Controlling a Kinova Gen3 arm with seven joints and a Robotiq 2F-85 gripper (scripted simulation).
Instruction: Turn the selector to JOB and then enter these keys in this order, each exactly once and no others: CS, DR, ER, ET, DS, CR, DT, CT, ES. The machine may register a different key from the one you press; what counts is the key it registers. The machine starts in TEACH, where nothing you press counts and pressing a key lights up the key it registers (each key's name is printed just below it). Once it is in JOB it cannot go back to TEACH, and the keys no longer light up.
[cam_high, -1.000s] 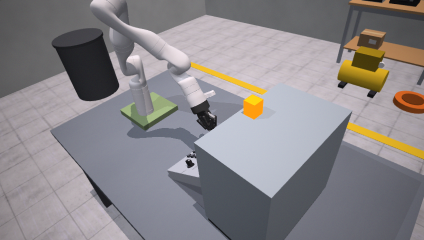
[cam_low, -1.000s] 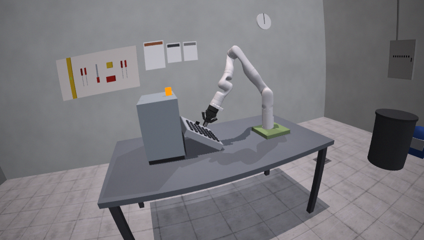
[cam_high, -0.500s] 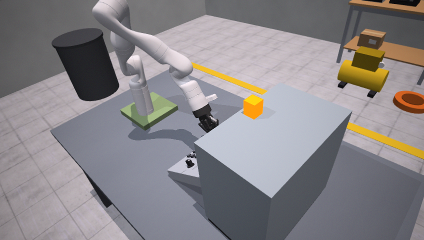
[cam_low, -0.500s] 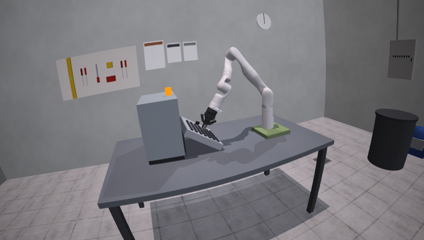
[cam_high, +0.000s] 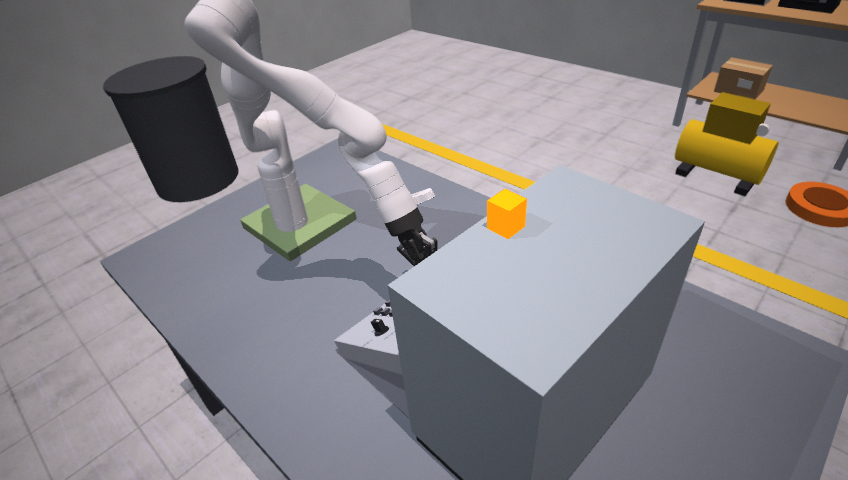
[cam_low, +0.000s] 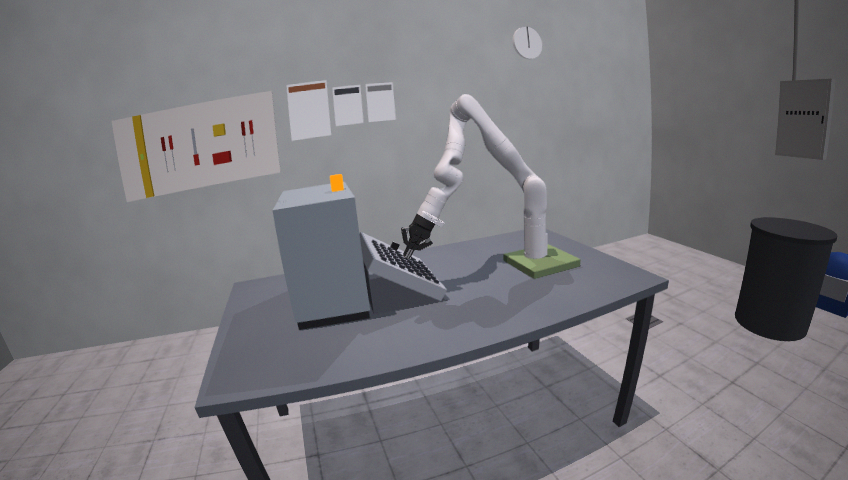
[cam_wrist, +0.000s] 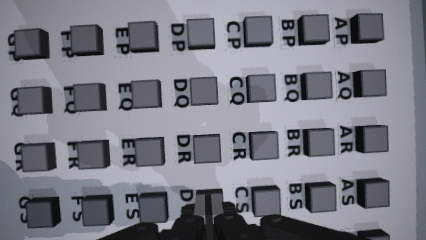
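Note:
The sloped keypad panel (cam_high: 352, 343) (cam_low: 439, 292) (cam_wrist: 401, 65) carries rows of dark keys. In the wrist view, the DR key (cam_wrist: 207, 148), ER key (cam_wrist: 150, 152), CR key (cam_wrist: 264, 145), CS key (cam_wrist: 266, 201) and ES key (cam_wrist: 153, 207) are dark. My gripper (cam_low: 407, 255) (cam_wrist: 208, 211) is shut and empty, its fingertips over or at the DS key, which they mostly cover. Contact cannot be told. DT, CT and ET are out of the wrist view. The black selector knob (cam_high: 378, 327) stands on the panel; its setting is unreadable. No visible key is lit.
The tall grey cabinet (cam_high: 553, 267) (cam_low: 318, 255) stands behind the panel's high edge, with an orange cube (cam_high: 506, 215) (cam_low: 336, 182) on top. The arm stands on a green base (cam_high: 333, 217) (cam_low: 559, 262) on the grey table (cam_high: 196, 285) (cam_low: 476, 333).

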